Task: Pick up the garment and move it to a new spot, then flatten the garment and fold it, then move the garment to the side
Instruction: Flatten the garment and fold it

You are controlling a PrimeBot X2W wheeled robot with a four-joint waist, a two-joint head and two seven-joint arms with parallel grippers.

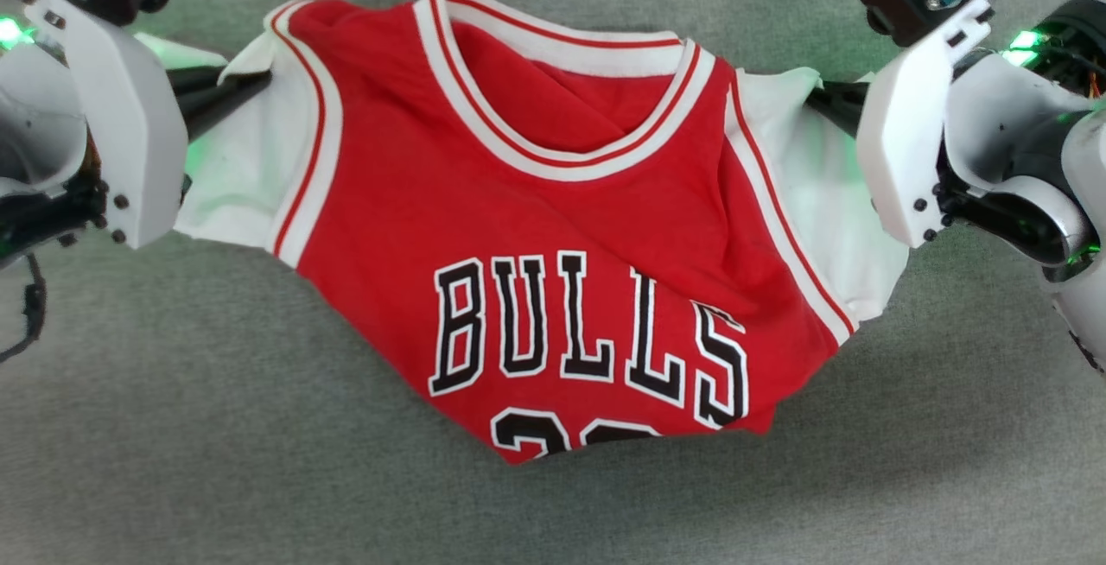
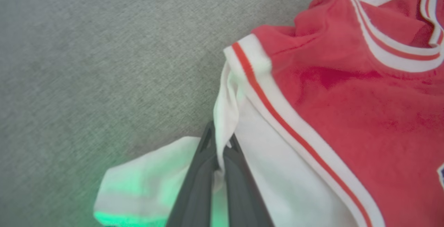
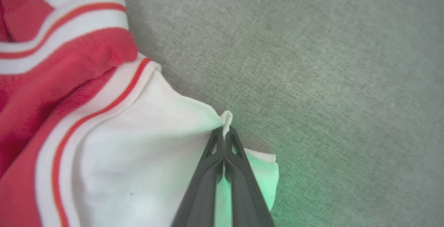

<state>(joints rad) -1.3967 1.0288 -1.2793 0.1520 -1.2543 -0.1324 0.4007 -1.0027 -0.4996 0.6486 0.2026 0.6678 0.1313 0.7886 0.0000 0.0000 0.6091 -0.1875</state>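
We've got the garment (image 1: 553, 228) mid-frame on the grey surface (image 1: 173, 461), L gripper (image 2: 218, 143) & R gripper (image 3: 225, 133) each clamped shut on a white sleeve (image 3: 145, 157) (thin bites), so we want both lifting evenly, w/o tugging apart.

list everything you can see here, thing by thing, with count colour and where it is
garment: 1, red with white sleeves, striped trim and black BULLS lettering, middle of the head view, front up, stretched between the two grippers
grey cloth surface: 1, grey, under and around the garment
left gripper: 1, dark fingers, shut on the garment's white sleeve at the left
right gripper: 1, dark fingers, shut on the edge of the other white sleeve at the right
left arm: 1, white shell with black parts and green light, left edge of the head view
right arm: 1, white shell with black parts and green light, right edge of the head view
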